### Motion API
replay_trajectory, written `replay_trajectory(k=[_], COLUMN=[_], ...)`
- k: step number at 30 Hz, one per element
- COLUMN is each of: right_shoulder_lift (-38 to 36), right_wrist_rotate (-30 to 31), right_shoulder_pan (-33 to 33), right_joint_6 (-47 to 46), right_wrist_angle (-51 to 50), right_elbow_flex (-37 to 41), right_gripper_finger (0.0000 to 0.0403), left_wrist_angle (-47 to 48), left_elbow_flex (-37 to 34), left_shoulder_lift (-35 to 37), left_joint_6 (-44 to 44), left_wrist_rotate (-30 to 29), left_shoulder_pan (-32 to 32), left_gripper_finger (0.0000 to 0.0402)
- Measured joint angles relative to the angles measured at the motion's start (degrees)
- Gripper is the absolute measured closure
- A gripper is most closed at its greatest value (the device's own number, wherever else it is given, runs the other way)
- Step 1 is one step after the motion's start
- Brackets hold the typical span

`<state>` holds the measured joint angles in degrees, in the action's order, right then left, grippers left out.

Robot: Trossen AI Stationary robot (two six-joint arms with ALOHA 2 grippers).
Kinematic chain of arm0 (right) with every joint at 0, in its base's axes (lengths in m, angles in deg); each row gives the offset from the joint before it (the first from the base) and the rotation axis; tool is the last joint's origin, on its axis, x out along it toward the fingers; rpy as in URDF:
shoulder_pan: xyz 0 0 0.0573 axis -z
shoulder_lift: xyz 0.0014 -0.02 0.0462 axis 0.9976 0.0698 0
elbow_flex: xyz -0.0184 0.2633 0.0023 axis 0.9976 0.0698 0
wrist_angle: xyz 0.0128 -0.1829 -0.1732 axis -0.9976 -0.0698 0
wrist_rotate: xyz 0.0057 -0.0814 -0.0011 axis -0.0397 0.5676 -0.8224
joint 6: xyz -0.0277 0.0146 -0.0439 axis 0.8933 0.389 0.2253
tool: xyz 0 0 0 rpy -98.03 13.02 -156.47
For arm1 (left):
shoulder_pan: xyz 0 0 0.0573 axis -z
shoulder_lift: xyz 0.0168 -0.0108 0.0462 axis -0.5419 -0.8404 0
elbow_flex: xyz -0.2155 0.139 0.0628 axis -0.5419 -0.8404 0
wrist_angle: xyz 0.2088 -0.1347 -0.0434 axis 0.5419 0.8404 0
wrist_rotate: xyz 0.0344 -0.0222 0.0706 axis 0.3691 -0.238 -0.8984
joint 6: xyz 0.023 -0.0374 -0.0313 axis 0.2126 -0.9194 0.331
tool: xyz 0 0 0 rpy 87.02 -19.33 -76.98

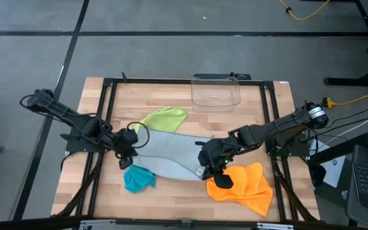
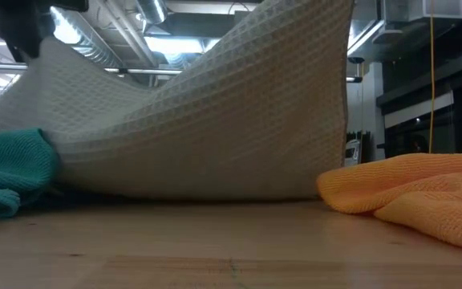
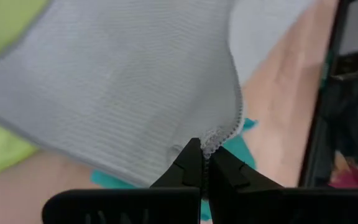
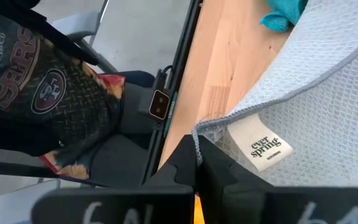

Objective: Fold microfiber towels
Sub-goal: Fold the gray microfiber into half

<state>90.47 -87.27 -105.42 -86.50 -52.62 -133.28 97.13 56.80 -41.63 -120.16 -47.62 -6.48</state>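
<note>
the light grey towel [image 1: 171,152] was in the middle of the tabletop [image 1: 280,121], stretched between both arms and lifted at its two near corners, so that it hung like a tent in the low view. the left gripper [image 3: 205,163] had its fingers pressed together on one hemmed corner of this towel. the right gripper [image 4: 196,163] pinched the other corner, just beside a small white label [image 4: 261,144] sewn to the edge.

the lime green towel [image 1: 165,118] lay partly under the far side of the grey one. the teal towel [image 1: 138,179] was crumpled near the left gripper, and the orange towel [image 1: 243,186] lay in loose folds close to the right gripper. the clear plastic bin [image 1: 216,93] stood at the far edge, well apart from the cloths.

i judge the grey cloth to be very light and soft, with no stiffness; it sagged between the two holds. its waffle surface probably gives good friction, so it should not slip easily. the best places to hold are the corners at the stitched hem, where the cloth is thicker.
</note>
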Motion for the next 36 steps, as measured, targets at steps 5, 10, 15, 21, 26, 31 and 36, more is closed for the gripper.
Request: replay_trajectory(k=[5, 10, 15, 21, 26, 31, 36], right_shoulder_lift=[0.0, 1.14, 5.28, 8.15, 8.1, 7.82, 7.82], right_wrist_rotate=[0.02, 0.0, -3.86, -5.86, -3.84, 3.67, 10.63], right_shoulder_pan=[0.0, -0.11, -0.35, -0.33, 0.66, 3.5, 6.49], right_joint_6=[0.09, 0.15, -0.07, -0.07, 0.28, 0.68, 1.92], right_wrist_angle=[-0.06, 0.84, 1.75, 2.63, 0.99, -5.94, -11.97], right_elbow_flex=[0.0, 0.0, 0.07, 0.09, 0.09, 0.09, 0.09], right_gripper_finger=[0.04, 0.04, 0.04, 0.04, 0.04, 0.04, 0.04], left_wrist_angle=[-4.45, -4.63, -4.57, -4.53, -2.21, 1.91, 3.78], left_elbow_flex=[0.0, 0.0, 0.0, 0.0, 0.0, 0.0, 0.0], left_shoulder_lift=[0.0, 0.0, 0.01, 0.0, 0.0, 0.0, 0.0], left_joint_6=[-0.13, -2.84, -3.04, -2.98, -2.55, -2.52, -2.47], left_wrist_rotate=[0.01, -0.05, -1.31, -1.92, -5.92, -11.22, -15.6], left_shoulder_pan=[3.37, 6.51, 8.47, 8.66, 8.41, 6.9, 4.78], left_gripper_finger=[0.0401, 0.0401, 0.0401, 0.0401, 0.0401, 0.0401, 0.0401])
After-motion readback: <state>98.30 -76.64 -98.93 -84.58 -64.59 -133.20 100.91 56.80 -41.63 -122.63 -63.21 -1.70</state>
